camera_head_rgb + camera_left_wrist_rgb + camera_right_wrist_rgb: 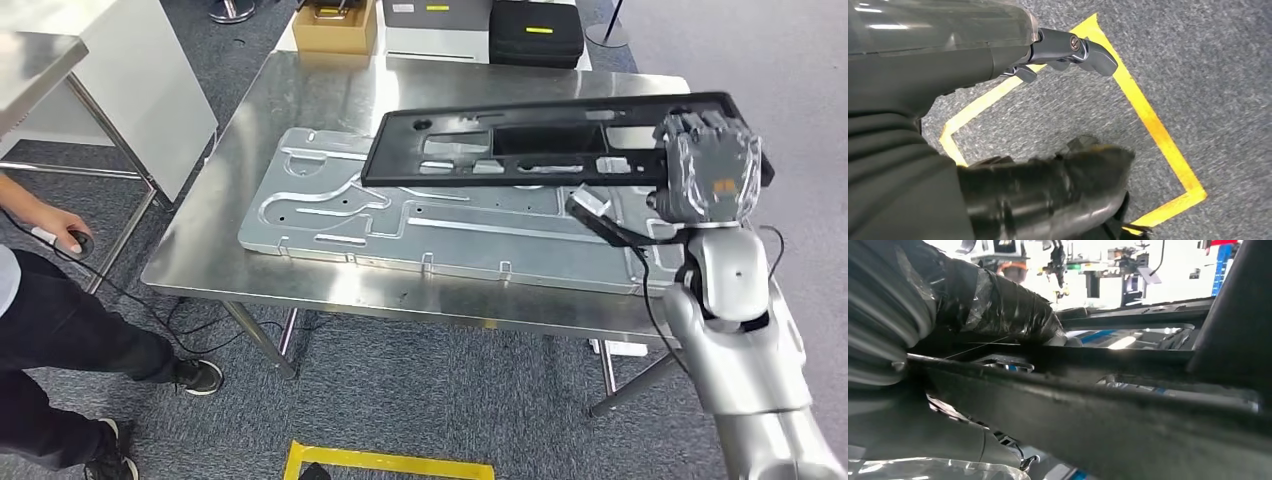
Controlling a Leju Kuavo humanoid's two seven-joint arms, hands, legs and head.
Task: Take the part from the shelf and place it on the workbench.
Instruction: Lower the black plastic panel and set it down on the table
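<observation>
Nearby, yellow tape (390, 462) marks grey carpet (420, 390). The right hand (708, 165) grasps the black part (540, 140) above a stamped metal panel (430, 215) on the steel surface (300, 90). The left hand (1068, 47) looks empty, fingers apart. Cases (535, 30) sit beyond.

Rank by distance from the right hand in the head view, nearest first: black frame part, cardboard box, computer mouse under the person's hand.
1. Black frame part: gripped by the right hand at its right end, above the workbench.
2. Cardboard box: on a white surface beyond the bench's far edge.
3. Computer mouse: far left, under a person's hand.
</observation>
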